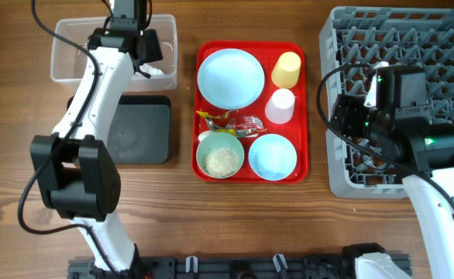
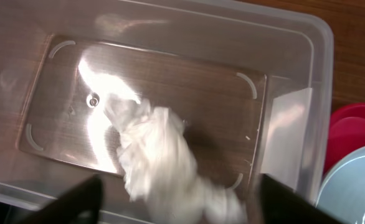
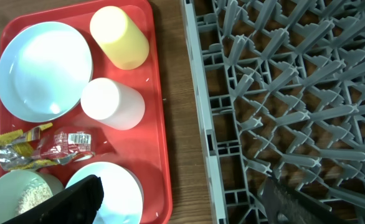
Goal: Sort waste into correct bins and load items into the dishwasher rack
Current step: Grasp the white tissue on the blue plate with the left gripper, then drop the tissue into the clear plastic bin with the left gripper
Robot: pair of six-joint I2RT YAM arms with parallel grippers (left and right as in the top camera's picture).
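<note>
My left gripper [image 1: 148, 51] is open over the clear tub [image 1: 68, 48]. In the left wrist view its fingers [image 2: 179, 208] stand wide apart, with the blurred white tissue wad [image 2: 161, 158] between them inside the tub [image 2: 294, 68]. My right gripper [image 1: 343, 124] is open and empty, over the left edge of the grey rack [image 3: 282, 93]. On the red tray [image 1: 308, 108] are a plate [image 1: 231, 77], a yellow cup [image 1: 287, 70], a whitish cup [image 1: 280, 106], a bowl of rice [image 1: 220, 155], an empty bowl [image 1: 272, 156], and yellow and red wrappers [image 1: 228, 122].
The black tray [image 1: 138, 128] lies in front of the clear tub, under my left arm. The grey rack [image 1: 413, 39] fills the right side, with my right arm above its front part. Bare wood table [image 3: 179, 155] runs between the red tray and the rack.
</note>
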